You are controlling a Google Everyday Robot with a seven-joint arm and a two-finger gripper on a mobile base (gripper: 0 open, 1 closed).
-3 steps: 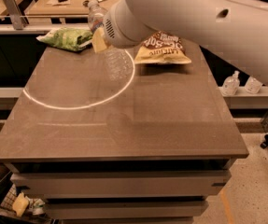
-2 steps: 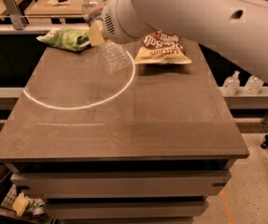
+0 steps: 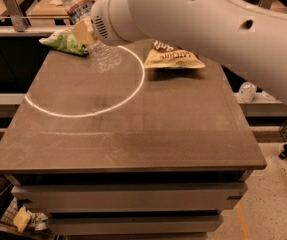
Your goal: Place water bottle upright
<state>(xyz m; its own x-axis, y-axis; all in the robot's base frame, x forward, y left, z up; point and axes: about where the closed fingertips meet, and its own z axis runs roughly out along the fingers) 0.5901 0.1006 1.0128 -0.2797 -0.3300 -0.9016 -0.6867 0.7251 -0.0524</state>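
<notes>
Over the last second the arm has swung across the back of the table, from about 12 o'clock toward 11 o'clock, and it has carried the water bottle along. The gripper now sits at the table's 11 o'clock, just beside the green chip bag. It is pinching the bottle around the middle, with one pale pad pressed against the crinkled plastic.

The bottle stands more steeply than before. Its neck and pale label band rise toward 11 o'clock above the wrist, and its base points down at the tabletop just inside the white ring. It leans slightly, so it is not yet truly vertical. Whether the base touches the surface or hangs just above it cannot be told.

The brown chip bag lies unmoved at 1 o'clock, well apart from the bottle.

The task looks close to done. The remaining step is probably to straighten the bottle, set its base flat and let go without tipping it.
</notes>
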